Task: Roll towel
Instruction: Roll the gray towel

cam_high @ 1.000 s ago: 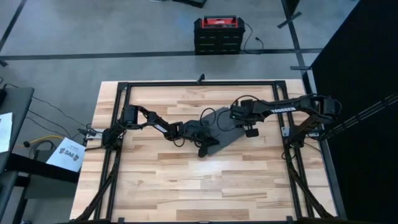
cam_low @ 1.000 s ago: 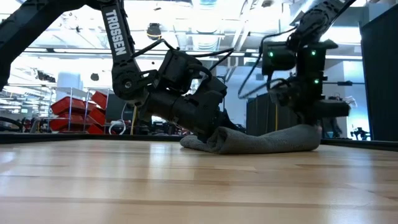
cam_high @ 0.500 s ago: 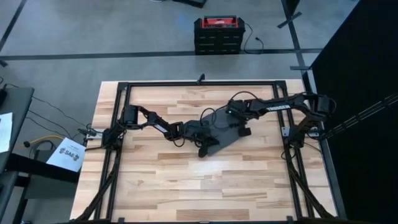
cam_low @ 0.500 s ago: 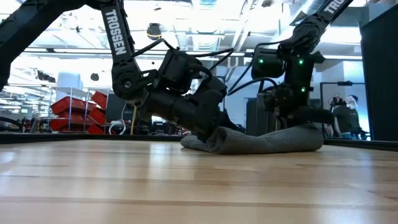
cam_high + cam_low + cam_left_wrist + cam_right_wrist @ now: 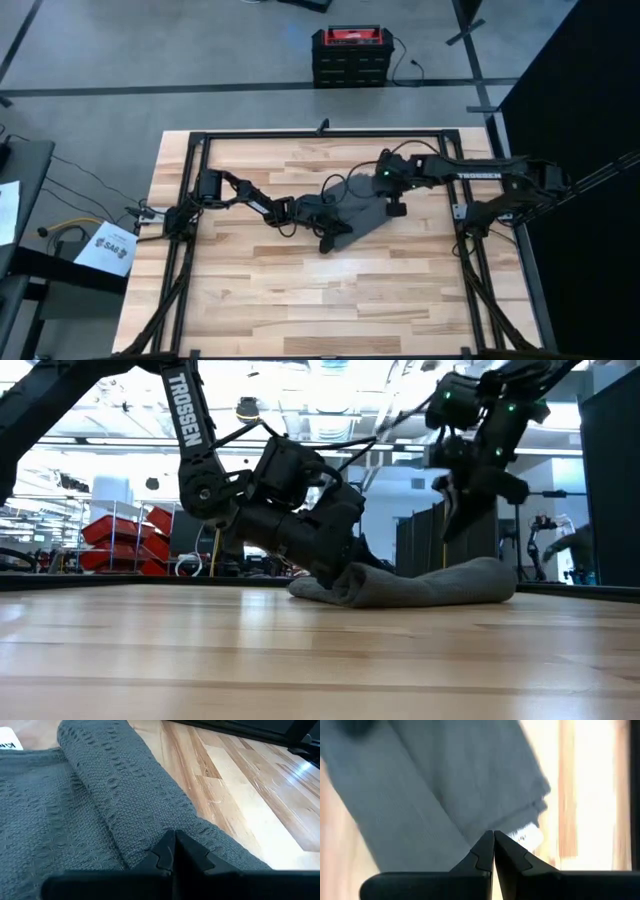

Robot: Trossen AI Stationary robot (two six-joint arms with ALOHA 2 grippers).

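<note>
Butcher-block table (image 5: 300,300), grey towel (image 5: 362,213), both hands pressed together, red bins (image 5: 120,540) behind

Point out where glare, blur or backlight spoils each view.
High view: evenly lit, a pale sheen on the wooden table beside the dark grey cloth towel. Low view: bright ceiling lights behind leave both arms as silhouettes; the towel stays readable. Left wrist view: sharp weave, glare streak on the wood. Right wrist view: smeared by motion blur, the small white tag washed out.
</note>
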